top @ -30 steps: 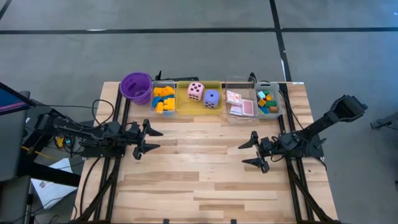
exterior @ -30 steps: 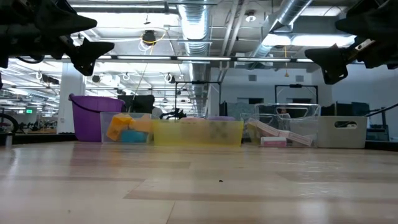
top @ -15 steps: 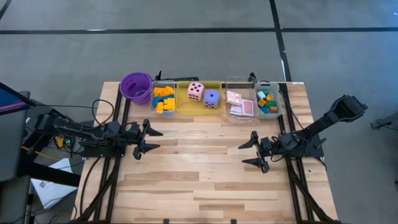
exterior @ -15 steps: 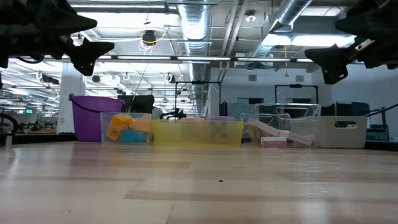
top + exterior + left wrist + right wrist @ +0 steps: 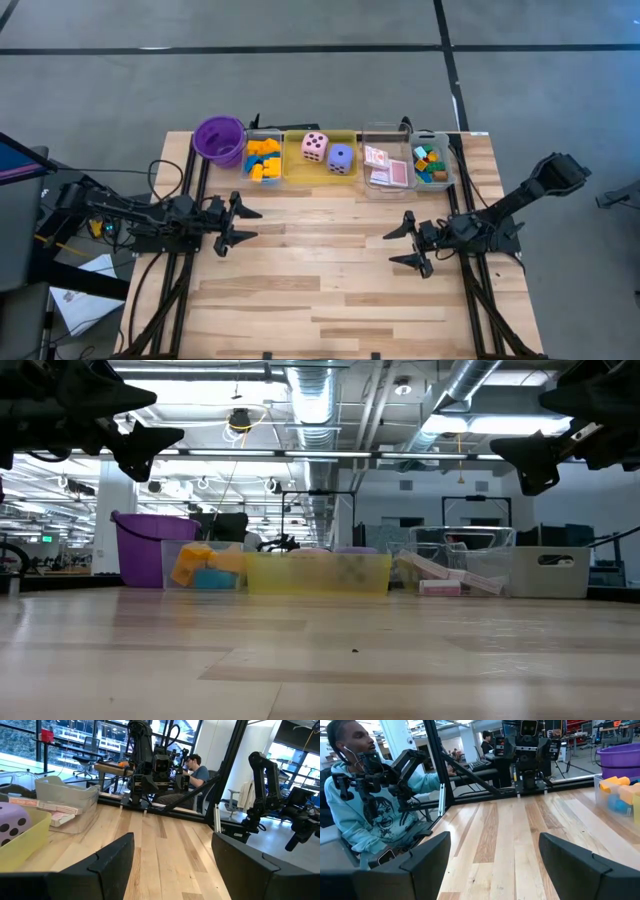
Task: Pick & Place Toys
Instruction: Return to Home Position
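- My left gripper (image 5: 254, 224) hovers over the left side of the table (image 5: 320, 290), fingers spread wide, holding nothing.
- My right gripper (image 5: 389, 248) hangs over the right side, jaws equally wide and empty, facing the left one across bare wood.
- Both are well apart from the toys, which all lie in the row of containers along the table's far edge.
- Beside the purple cup (image 5: 219, 138), yellow and orange blocks (image 5: 263, 158) fill a clear tray.
- The pink die (image 5: 314, 146) and purple die (image 5: 341, 158) sit in the yellow tray (image 5: 296, 170).
- Pink cards (image 5: 388, 170) lie in the next clear tray, and small mixed-colour blocks (image 5: 428, 163) lie in the gray bin (image 5: 449, 150).
- A person in a teal hoodie (image 5: 375, 815) sits in the room beyond the table.
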